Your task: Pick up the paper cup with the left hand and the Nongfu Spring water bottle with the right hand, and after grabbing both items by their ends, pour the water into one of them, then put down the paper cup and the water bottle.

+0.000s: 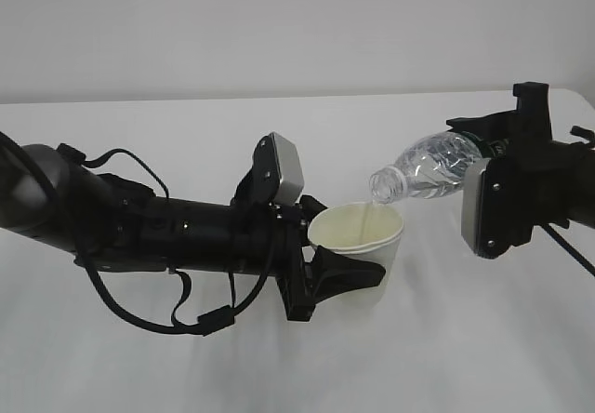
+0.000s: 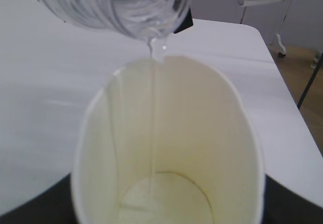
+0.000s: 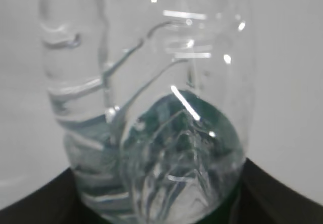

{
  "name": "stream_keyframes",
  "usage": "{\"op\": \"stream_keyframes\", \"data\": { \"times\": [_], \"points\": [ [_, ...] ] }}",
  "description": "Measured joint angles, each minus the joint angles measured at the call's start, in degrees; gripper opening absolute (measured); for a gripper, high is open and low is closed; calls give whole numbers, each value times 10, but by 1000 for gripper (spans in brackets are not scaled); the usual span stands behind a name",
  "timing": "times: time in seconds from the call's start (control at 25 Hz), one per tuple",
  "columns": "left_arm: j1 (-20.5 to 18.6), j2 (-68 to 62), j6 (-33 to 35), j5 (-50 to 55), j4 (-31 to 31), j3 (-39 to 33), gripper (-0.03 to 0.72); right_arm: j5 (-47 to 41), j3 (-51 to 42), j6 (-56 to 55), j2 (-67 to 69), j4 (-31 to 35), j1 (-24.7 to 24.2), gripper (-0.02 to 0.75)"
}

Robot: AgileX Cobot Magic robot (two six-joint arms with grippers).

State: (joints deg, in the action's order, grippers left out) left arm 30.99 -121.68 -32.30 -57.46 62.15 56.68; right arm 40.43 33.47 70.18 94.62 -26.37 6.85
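My left hand (image 1: 346,273) grips the paper cup (image 1: 356,237) mid-table, right hand (image 1: 485,157) clamps the tilted Nongfu Spring water bottle (image 1: 429,169); the thin water (image 2: 153,113) stream seems centred, but I'd miss the rim if either drifts

No legible text, brand, number or sign in any view. Bottle (image 1: 432,166): green label band shows only as a blurred tint through the plastic at 6 o'clock in the right wrist view, lettering unreadable. Cup (image 1: 358,236): plain, unprinted.
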Motion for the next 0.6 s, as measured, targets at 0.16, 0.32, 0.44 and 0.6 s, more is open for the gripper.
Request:
{"op": "stream_keyframes", "data": {
  "times": [0.16,0.32,0.44,0.6],
  "points": [
    [0,0,0,0,0,0,426,0,0,0,0,0,0,445],
    [0,0,0,0,0,0,425,0,0,0,0,0,0,445],
    [0,0,0,0,0,0,424,1,0,0,0,0,0,445],
    [0,0,0,0,0,0,424,1,0,6,0,0,0,445]
  ]
}}
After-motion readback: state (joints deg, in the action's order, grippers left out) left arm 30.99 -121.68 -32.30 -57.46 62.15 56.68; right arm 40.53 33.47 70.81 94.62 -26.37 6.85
